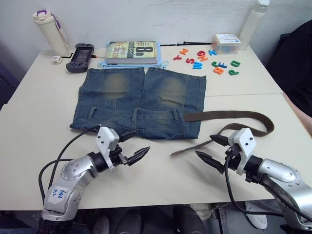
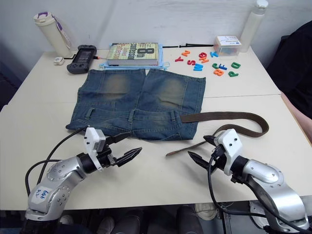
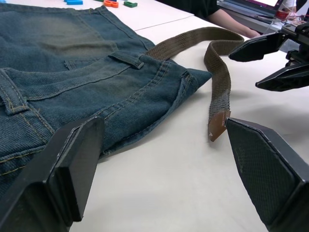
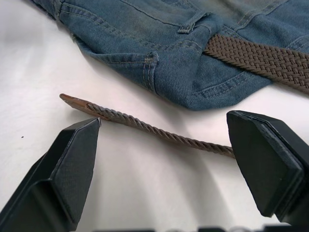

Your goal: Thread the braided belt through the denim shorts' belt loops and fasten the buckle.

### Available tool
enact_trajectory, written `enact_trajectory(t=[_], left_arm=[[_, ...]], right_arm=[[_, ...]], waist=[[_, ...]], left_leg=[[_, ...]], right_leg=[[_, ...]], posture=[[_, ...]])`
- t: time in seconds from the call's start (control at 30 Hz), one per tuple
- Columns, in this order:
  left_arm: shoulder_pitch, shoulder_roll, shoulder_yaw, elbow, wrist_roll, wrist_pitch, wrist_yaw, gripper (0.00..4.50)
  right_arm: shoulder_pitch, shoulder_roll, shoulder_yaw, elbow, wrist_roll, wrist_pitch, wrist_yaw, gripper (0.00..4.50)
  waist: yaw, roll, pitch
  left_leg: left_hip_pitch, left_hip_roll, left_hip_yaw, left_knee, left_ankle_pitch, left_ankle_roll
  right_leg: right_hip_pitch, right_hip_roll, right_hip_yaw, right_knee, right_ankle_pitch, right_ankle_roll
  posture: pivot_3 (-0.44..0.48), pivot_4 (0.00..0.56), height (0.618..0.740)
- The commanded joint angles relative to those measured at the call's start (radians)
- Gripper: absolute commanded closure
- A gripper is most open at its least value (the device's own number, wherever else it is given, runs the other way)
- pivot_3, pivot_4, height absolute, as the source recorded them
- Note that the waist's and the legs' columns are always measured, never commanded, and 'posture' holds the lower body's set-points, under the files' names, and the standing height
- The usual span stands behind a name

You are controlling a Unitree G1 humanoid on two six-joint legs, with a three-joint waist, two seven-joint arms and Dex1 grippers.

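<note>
The denim shorts (image 1: 139, 100) lie flat, waistband toward me, with belt loops (image 1: 135, 116) along it. The braided belt (image 1: 229, 116) comes out from under a fold in the denim, runs right, curls back and ends in a tan tip (image 1: 176, 152) on the table. The buckle is hidden. My left gripper (image 1: 139, 144) hovers open just in front of the waistband, nothing between its fingers. My right gripper (image 1: 204, 146) is open beside the belt's returning end; in the right wrist view the strap (image 4: 159, 133) lies between its fingers (image 4: 72, 159), untouched.
At the table's far side are a book (image 1: 132, 52), a black handheld controller (image 1: 80, 57), a cream bottle (image 1: 48, 31), coloured plastic letters (image 1: 214, 62), a small box (image 1: 227, 43) and a white bottle (image 1: 253, 22). A person's arm (image 1: 297, 112) shows at the right edge.
</note>
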Motion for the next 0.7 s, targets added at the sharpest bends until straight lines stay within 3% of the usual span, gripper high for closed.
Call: enact_trajectory(t=[0.03,0.7], left_arm=[[-0.008,0.001,-0.002,-0.003,-0.003,-0.021,-0.007,0.09],[-0.063,-0.006,-0.013,0.069,0.006,-0.043,-0.016,0.09]], right_arm=[[0.003,0.004,-0.013,-0.037,0.004,-0.021,-0.006,0.00],[-0.024,0.016,0.000,-0.015,-0.017,-0.044,-0.021,0.00]], waist=[[0.000,0.000,0.000],[0.001,0.000,0.000]], left_leg=[[0.000,0.000,0.000,0.000,0.000,0.000],[0.000,0.000,0.000,0.000,0.000,0.000]], right_leg=[[0.000,0.000,0.000,0.000,0.000,0.000],[0.000,0.000,0.000,0.000,0.000,0.000]], posture=[[0.000,0.150,0.740],[0.000,0.150,0.740]])
